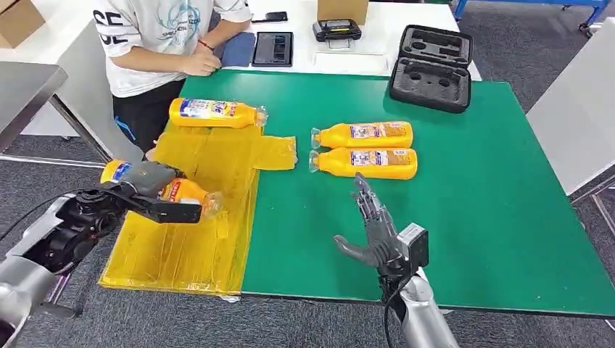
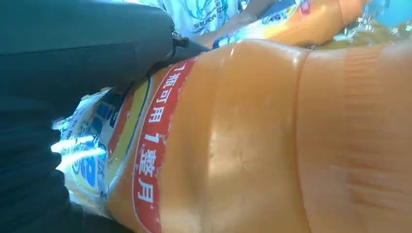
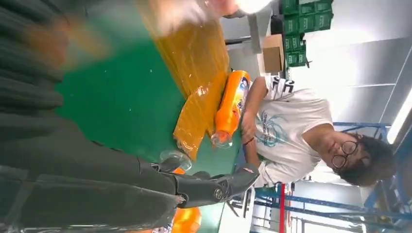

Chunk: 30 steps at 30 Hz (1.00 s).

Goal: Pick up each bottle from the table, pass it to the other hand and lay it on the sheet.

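My left hand grips an orange bottle lying across the left side of the yellow sheet; its label and orange body lie right against the left wrist camera. Another orange bottle lies at the sheet's far end, also seen in the right wrist view. Two more orange bottles lie side by side on the green table, the far one and the near one. My right hand hovers just in front of them, open with its fingers stretched out.
A person in a white shirt stands at the table's far left corner, one hand resting on its edge. A black foam case sits at the back. Behind it a white table holds a tablet and a black device.
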Tool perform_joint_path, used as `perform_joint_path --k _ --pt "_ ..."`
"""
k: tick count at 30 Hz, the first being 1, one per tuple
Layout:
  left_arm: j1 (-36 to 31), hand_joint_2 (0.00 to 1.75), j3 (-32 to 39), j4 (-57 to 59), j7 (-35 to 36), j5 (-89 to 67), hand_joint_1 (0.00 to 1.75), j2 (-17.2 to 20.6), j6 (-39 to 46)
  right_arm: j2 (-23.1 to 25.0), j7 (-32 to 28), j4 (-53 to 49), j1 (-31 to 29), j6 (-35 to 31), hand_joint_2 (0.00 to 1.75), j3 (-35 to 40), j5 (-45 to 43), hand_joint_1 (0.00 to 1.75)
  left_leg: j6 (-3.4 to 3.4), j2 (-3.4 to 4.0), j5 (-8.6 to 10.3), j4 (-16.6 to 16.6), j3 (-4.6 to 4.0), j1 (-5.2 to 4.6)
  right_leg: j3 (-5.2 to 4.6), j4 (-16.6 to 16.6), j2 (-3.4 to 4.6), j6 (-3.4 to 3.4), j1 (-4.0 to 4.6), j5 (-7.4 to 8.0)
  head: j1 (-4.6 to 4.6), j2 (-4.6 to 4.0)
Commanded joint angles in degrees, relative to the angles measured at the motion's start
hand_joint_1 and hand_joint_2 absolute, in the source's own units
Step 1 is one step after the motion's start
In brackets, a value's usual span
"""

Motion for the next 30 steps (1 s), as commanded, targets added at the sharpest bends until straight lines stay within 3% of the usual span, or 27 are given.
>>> perform_joint_path --k 1,6,23,30 --pt "-1.8 1.75 -1.98 5.1 -0.32 -0.22 1.75 -2.26 0.01 0.02 -0.07 3.82 -1.73 0.01 1.75 -0.88 0.01 0.0 -0.06 -0.07 -0.1 -0.05 0.33 0.03 0.35 -0.05 -0.07 -0.07 0.03 -0.12 -0.02 0.0" --pt "-4.56 1.75 -2.71 7.61 -3.99 3.06 1.75 -3.92 -3.76 -0.48 -0.29 3.67 -0.91 1.69 1.75 -1.39 -2.08 0.0 -0.04 -0.16 -0.05 -0.03 0.21 0.04 0.28 -0.05 -0.16 -0.05 0.04 -0.1 -0.02 0.0" --pt "-5.42 1.75 -5.97 9.19 -4.64 5.36 1.75 -3.21 -4.38 -0.22 0.03 5.59 -2.14 4.35 1.75 -2.13 -4.17 0.0 -0.06 -0.07 -0.1 0.01 0.26 0.05 0.28 -0.02 -0.05 -0.07 0.06 -0.11 -0.02 0.0" --pt "-6.07 1.75 -8.09 12.63 -3.52 4.61 1.75 -5.66 -3.22 0.01 -0.29 6.34 -2.67 3.88 1.75 -1.53 -3.35 0.0 -0.06 -0.13 -0.09 -0.02 0.31 0.05 0.36 -0.05 -0.11 -0.07 0.05 -0.11 0.0 0.0"
